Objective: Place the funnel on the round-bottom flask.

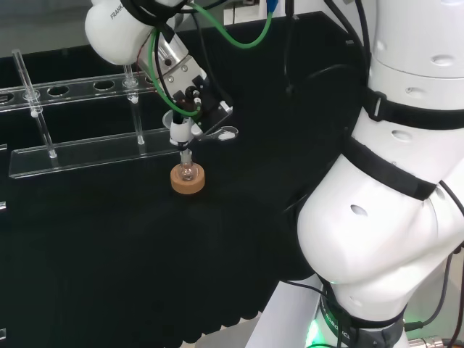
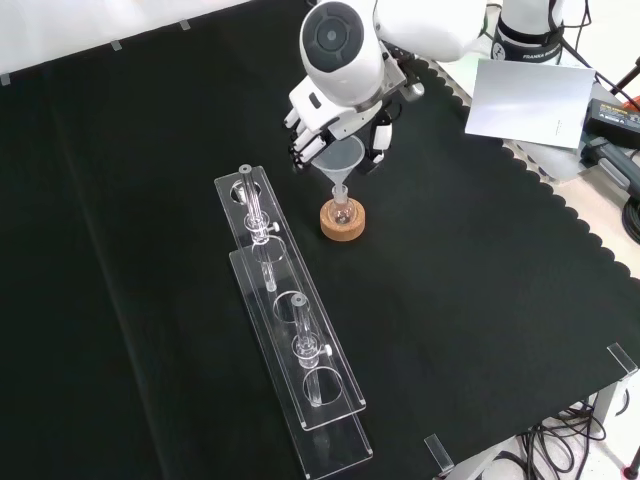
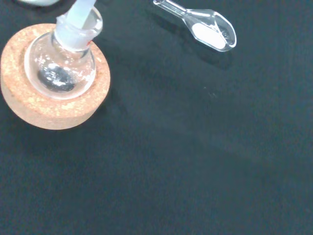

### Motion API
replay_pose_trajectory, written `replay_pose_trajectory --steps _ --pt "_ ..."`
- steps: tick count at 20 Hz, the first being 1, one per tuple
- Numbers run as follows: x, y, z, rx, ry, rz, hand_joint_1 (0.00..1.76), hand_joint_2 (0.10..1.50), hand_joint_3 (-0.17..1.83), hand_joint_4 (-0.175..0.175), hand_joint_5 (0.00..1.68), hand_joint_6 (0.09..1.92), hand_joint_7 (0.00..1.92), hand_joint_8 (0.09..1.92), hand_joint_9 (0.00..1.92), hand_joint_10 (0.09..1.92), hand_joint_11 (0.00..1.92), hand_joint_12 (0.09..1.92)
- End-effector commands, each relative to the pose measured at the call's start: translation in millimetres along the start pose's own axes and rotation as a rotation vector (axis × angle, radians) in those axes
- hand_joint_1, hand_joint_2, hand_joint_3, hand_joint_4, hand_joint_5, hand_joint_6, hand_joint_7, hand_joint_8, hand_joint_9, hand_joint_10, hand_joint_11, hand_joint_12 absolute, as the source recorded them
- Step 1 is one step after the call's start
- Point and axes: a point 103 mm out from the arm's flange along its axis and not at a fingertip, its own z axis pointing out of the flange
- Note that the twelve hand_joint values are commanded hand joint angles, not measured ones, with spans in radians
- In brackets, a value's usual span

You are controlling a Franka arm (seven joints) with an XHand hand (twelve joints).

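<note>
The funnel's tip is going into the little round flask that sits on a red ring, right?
Almost. The funnel does reach down to the neck of the round flask, but the wrist view shows the ring under it is tan cork, not red. The hand holds the funnel in its fingers.

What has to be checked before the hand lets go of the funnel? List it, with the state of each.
1. Funnel stem in the flask neck: ok, the wrist view shows the stem tip inside the neck.
2. Flask seated in the cork ring: ok, centred and upright.
3. Funnel upright: ok in the front view.
4. Funnel resting fully on the neck: cannot tell.
5. Hand around the funnel: ok, its fingers curl round the cone.
6. Clear plastic scoop with white powder apart from the ring: ok.
</note>
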Motion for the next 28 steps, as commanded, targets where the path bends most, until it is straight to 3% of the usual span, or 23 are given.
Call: replay_pose_trajectory --steps 1,12,21,22,26,28 --pt "6 1 2 0.018 -0.014 0.006 0.74 0.69 0.57 -0.06 0.4 0.4 0.48 0.76 0.8 0.56 0.56 1.25" --pt "10 3 8 0.051 -0.028 0.007 0.74 0.69 0.57 -0.061 0.38 0.35 0.42 0.78 0.73 0.6 0.53 1.27" --pt "11 1 10 0.08 -0.02 -0.014 0.71 0.64 0.56 -0.06 0.26 0.11 0.06 0.71 0.35 0.69 0.27 1.38" --pt "11 1 10 0.085 -0.011 -0.021 0.7 0.63 0.56 -0.059 0.25 0.09 0.03 0.68 0.31 0.7 0.24 1.39" --pt "10 -5 7 0.04 0.029 -0.055 0.57 0.6 0.41 -0.043 0.06 0.09 0.0 0.11 0.04 0.72 0.03 1.48" --pt "9 -10 3 0.021 0.037 -0.06 0.52 0.6 0.33 -0.04 0.02 0.09 0.0 0.09 0.01 0.68 0.01 1.48"
